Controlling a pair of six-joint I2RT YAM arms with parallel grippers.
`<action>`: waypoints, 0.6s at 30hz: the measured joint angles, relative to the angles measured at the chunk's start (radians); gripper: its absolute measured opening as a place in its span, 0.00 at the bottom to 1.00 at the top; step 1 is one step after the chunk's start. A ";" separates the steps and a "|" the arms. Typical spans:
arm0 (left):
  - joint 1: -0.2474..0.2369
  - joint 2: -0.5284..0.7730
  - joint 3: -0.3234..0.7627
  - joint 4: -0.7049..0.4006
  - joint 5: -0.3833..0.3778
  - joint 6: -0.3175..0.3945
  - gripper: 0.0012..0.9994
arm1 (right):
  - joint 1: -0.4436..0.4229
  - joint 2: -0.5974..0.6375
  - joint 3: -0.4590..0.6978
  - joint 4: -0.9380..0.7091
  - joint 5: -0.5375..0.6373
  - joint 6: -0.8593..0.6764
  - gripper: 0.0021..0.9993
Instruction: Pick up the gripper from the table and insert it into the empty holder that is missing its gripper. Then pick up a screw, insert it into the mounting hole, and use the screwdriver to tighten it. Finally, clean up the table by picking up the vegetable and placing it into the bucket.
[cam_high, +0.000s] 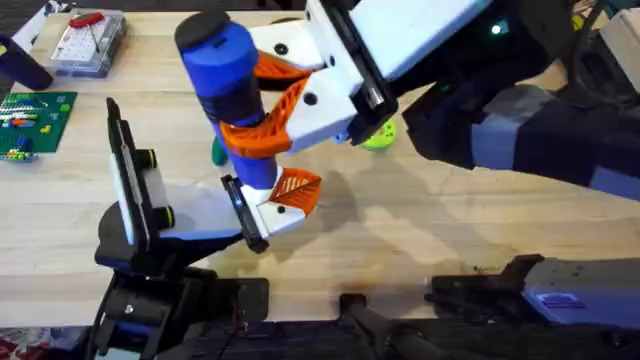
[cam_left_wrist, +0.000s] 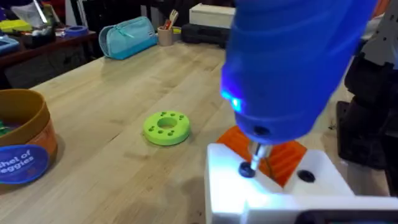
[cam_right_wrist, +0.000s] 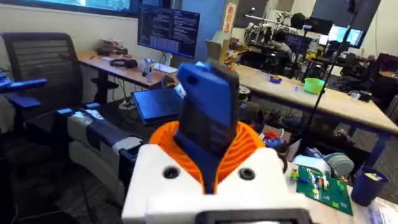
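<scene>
Right gripper clamps screwdriver; tip sits on screw. Keep driver upright, press lightly. Left gripper: state unclear.

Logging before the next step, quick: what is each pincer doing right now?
Left pincer: cannot be told.
Right pincer: closed, holding the blue screwdriver.

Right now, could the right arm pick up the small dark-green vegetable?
Probably not yet: its hand is closed around the blue screwdriver, which also stands right beside the vegetable.
</scene>
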 joint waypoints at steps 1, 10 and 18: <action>0.000 0.000 0.000 0.000 0.000 0.000 0.01 | 0.000 0.000 0.000 0.000 0.000 -0.001 0.04; 0.000 0.000 0.000 0.000 0.000 0.000 0.01 | -0.010 0.000 0.000 -0.004 -0.017 -0.001 0.05; 0.000 0.000 0.000 0.000 0.000 0.000 0.01 | -0.014 0.000 0.000 -0.004 -0.023 -0.001 0.04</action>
